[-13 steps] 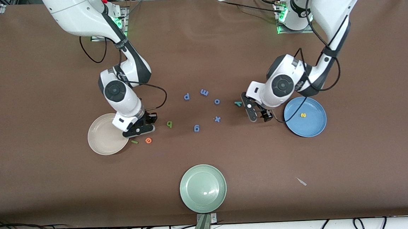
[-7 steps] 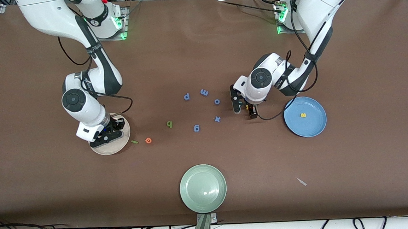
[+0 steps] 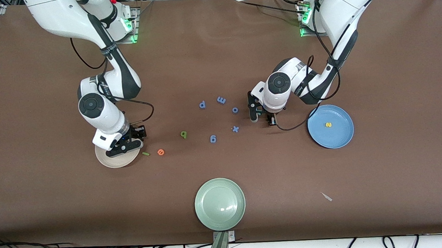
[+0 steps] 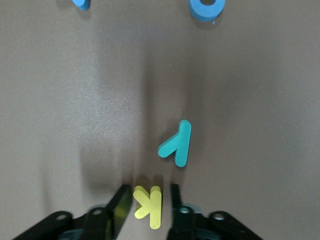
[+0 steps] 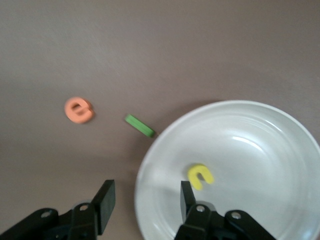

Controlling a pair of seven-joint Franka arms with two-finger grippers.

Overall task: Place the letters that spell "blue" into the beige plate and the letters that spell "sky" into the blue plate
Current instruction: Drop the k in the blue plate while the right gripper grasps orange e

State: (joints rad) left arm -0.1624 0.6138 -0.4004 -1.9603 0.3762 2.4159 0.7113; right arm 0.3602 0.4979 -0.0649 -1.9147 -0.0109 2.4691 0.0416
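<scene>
Sage green plate (image 3: 219, 204) — five blue letters (image 3: 221, 99) — perhaps paper scrap (image 3: 326, 197).

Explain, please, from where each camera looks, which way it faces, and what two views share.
Front view: high across the table, facing both arms' bases; shows both arms, the beige plate and blue plate.
Left wrist view: on the left arm's wrist, looking down; left tool around the yellow k, beside the teal y.
Right wrist view: looking down; open right tool over the plate rim; yellow u inside.
Shared: orange e and green l show in front and right wrist views.

Brown table (image 3: 57, 210) with plates, letters
</scene>
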